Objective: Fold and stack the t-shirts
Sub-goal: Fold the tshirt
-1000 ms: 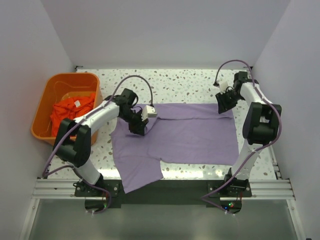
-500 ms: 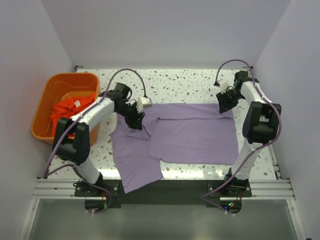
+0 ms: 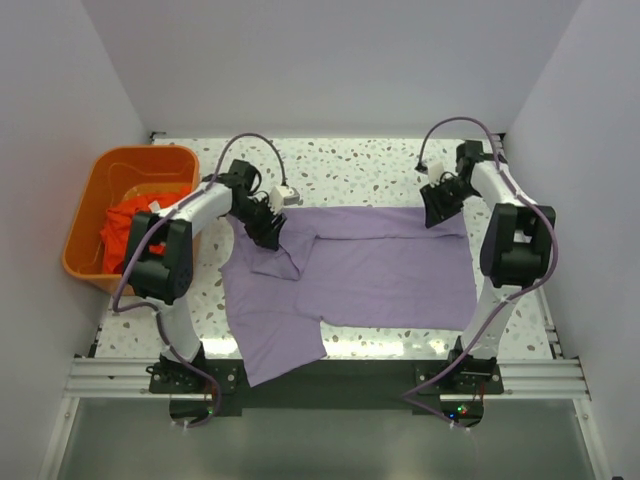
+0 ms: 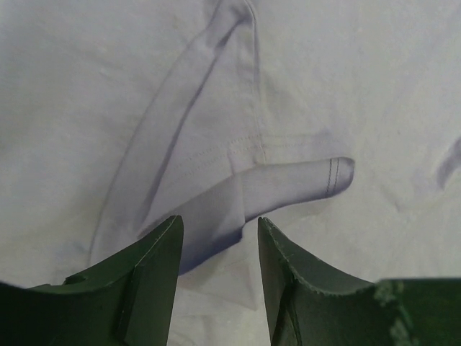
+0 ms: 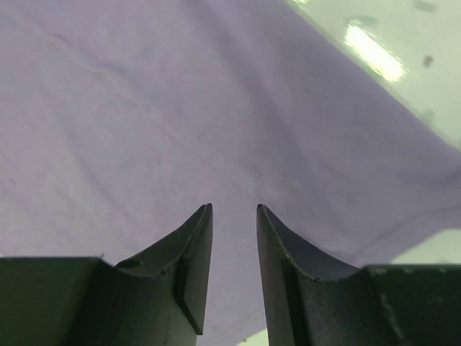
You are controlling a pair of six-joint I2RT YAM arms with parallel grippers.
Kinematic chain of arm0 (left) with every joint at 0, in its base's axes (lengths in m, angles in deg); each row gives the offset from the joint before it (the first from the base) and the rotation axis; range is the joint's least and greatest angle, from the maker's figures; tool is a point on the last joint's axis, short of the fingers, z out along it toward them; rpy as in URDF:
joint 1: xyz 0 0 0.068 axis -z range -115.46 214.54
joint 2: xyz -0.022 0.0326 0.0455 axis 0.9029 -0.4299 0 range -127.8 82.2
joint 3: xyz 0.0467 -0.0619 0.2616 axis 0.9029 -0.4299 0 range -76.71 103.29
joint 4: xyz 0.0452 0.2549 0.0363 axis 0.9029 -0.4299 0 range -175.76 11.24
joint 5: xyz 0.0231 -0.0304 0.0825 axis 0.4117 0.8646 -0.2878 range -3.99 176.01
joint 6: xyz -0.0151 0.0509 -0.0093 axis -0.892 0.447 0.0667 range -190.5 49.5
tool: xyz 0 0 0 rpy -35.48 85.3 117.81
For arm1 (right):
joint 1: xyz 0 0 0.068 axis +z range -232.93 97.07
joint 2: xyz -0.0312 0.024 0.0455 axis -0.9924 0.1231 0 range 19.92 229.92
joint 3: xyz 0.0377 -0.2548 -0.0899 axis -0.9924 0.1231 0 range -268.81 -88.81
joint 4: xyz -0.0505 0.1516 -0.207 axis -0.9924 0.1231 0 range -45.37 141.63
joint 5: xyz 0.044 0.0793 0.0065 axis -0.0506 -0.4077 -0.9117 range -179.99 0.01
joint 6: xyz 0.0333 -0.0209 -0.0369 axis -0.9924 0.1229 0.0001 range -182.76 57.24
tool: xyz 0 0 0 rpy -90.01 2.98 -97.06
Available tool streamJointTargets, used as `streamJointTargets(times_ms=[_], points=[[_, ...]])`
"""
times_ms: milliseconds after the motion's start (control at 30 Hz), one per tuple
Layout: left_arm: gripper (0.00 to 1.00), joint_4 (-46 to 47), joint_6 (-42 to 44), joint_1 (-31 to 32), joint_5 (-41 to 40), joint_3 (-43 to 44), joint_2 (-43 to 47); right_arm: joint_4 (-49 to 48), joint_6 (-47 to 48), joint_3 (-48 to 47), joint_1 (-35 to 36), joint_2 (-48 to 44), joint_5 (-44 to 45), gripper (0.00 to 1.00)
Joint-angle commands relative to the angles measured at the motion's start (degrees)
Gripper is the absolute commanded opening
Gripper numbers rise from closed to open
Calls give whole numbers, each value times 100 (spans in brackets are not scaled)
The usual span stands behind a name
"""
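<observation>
Bare worktop [image 3: 370,170] across the upper centre, open between left tool [image 3: 270,228] and right tool [image 3: 437,212]. Flat lavender t-shirt [image 3: 380,270] over the middle, low, rumpled at its upper left. Rigid orange basket [image 3: 82,225] blocking the far left edge. Walls close at left, right and top of frame.

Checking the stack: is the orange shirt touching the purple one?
Apart: top view shows the orange shirt inside the basket, the purple shirt out on the table.

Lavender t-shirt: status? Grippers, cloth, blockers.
Left gripper open above a raised fold. Right gripper open near the far-right corner. Lavender t-shirt partly folded; orange-red t-shirt in basket. Nothing in the way.
</observation>
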Motion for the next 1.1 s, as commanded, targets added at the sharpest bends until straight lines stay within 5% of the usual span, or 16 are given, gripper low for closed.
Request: streamJointTargets(times_ms=[0,200,400,600,767,1067], points=[[50,-314,421,-7,-19,-319,168,192,-252,-271,338,-301,-540,35],[43,-551,746,-7,-63,-689,317,192,-463,-429,857,-266,-830,35],[12,-631,1255,-7,437,-1093,1081,52,-770,-719,1428,-126,-1023,35],[0,-735,1861,-7,632,-1690,1872,-176,-1219,-939,2026,77,-1234,34],[0,-903,2451,2,570,-2244,2233,-518,-1780,-1027,2509,270,-1375,33],[32,-578,3032,-7,544,-2939,2655,-1530,-2889,-641,3371,226,-1191,32]])
